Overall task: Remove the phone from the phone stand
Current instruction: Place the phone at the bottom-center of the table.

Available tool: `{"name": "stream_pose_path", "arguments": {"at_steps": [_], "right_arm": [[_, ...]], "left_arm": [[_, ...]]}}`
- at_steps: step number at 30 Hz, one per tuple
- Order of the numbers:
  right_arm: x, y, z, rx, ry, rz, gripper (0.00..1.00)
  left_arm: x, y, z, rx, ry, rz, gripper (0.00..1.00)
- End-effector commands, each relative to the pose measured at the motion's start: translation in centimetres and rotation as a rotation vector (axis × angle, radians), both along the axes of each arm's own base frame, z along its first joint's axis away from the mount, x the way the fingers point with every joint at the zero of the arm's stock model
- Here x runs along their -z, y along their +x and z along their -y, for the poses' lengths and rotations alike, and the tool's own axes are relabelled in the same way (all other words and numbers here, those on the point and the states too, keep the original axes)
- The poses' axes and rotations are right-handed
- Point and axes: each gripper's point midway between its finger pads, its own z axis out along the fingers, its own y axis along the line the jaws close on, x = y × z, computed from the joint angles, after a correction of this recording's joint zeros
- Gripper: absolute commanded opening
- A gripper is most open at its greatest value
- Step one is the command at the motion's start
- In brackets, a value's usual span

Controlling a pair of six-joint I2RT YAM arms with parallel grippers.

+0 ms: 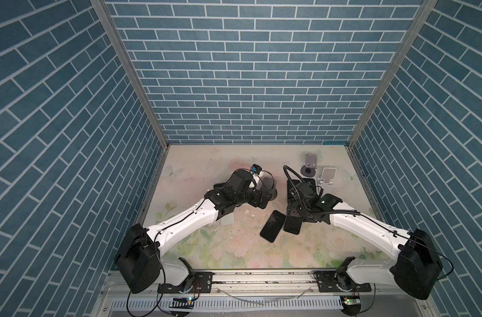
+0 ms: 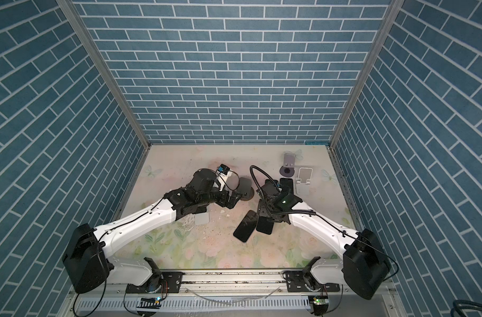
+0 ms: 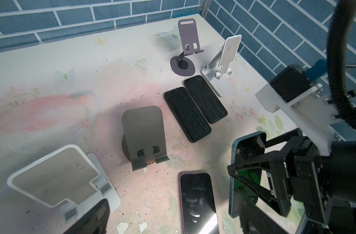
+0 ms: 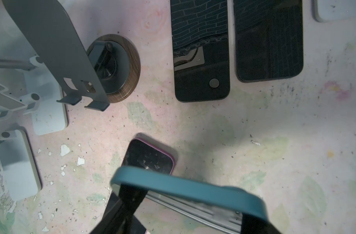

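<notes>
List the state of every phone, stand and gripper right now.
Teal phone: gripped, on edge, off all stands.
Right gripper: shut on teal phone.
Left gripper: open, empty.
Pink phone: lying flat, screen up.
Home-button phone: lying flat, screen up.
Other black phone: lying flat beside it.
Grey stand: empty.
Purple stand: empty.
Far white stand: empty.
Near white stand: empty.

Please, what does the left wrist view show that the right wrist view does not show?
Only the left wrist view: the purple phone stand with a round base. Only the right wrist view: the small round button on one black phone. Both: the dark grey metal stand on a wooden disc, two flat black phones side by side, the pink-edged phone lying flat, and the teal-cased phone gripped by the right gripper.
</notes>
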Motion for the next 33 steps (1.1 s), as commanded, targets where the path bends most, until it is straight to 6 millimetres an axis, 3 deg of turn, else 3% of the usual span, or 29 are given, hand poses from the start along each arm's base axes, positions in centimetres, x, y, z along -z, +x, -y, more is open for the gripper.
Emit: {"name": "stream_pose_path", "arguments": {"at_steps": [1,33], "right_arm": [[0.4,-0.8,1.0,0.069,0.006,-0.008,0.48],[5.1,-2.9,3.1,0.304,0.049,-0.114,0.51]], "left_arm": [[-1.2,0.3,0.4,0.004,-0.012,0.038,1.0],[-1.5,0.1,-0.7,0.0,0.033,0.076,1.0]]}}
